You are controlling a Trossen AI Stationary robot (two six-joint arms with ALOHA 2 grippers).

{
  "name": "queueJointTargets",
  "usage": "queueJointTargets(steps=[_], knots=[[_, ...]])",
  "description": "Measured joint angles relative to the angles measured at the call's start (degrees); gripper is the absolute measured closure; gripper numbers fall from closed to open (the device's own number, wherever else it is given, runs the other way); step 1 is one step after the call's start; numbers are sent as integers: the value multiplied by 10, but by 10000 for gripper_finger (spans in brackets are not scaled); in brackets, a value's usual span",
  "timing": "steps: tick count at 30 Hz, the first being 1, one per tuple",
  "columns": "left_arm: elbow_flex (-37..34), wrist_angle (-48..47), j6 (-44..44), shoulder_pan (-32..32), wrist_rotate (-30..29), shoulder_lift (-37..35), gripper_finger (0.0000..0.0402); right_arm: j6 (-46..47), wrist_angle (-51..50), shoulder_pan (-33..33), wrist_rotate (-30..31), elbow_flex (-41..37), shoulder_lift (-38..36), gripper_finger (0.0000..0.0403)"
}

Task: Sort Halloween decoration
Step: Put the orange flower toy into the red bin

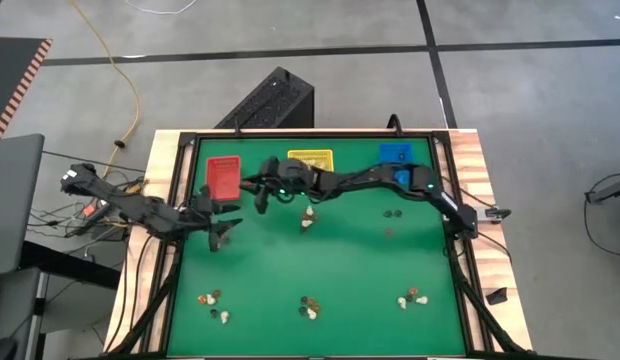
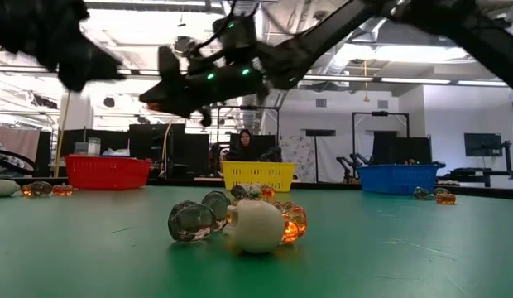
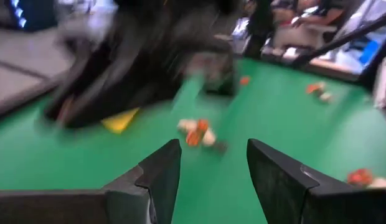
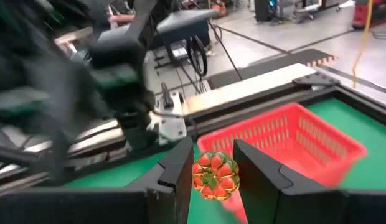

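- Right gripper point(image 4: 213, 171): fingers clamped on an orange trinket point(image 4: 215, 175), just beside the red bin point(image 4: 292, 140).
- Left gripper point(image 3: 211, 168): fingers apart, empty, near the red bin.

Your three bins sit in a row along the table's far edge: left bin point(image 1: 223, 177), middle bin point(image 1: 310, 160), right bin point(image 1: 396, 153). Your right gripper point(image 1: 261, 195) hangs between the left and middle bins, holding a trinket point(image 4: 215, 175). Your left gripper point(image 1: 219, 238) is nearer, in front of the left bin. A trinket cluster point(image 1: 307, 218) lies mid-table, three more clusters point(image 1: 309, 307) along the near edge.
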Motion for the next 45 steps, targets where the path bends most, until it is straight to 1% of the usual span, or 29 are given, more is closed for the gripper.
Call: queueJointTargets(steps=[3,6,11,14,16,18,25,28,31,33,36,40,42,45], knots=[[49,-16,54,1,1,-16,226,-5,-9,-4,-4,75,57,266],[73,-10,102,2,-3,-19,226,-18,-14,-3,-4,151,113,266],[77,42,141,2,-4,-18,226,-31,-46,-2,-4,272,195,266],[77,43,141,2,-4,-18,226,-39,-76,-7,-4,325,229,265],[77,41,138,2,-3,-18,226,-39,-102,-8,-2,344,237,261],[77,42,137,2,-3,-18,226,-44,-103,-11,5,348,240,250],[77,41,140,2,-3,-18,226,-44,-123,-18,5,347,239,193],[77,39,142,2,-3,-18,226,-45,-134,-18,-1,347,239,175],[77,20,140,1,1,-18,226,-68,-220,-20,-28,347,220,169],[77,-4,129,1,8,-18,226,-105,-306,-20,-31,347,193,169],[77,-40,109,1,20,-18,226,-157,-443,-21,-29,347,133,173],[77,-60,95,1,65,-18,226,-220,-610,-27,0,349,64,179],[77,-68,85,1,92,-17,226,-236,-694,-28,7,347,39,182],[72,-82,56,-1,121,-4,226,-244,-791,-26,13,346,-7,188]])
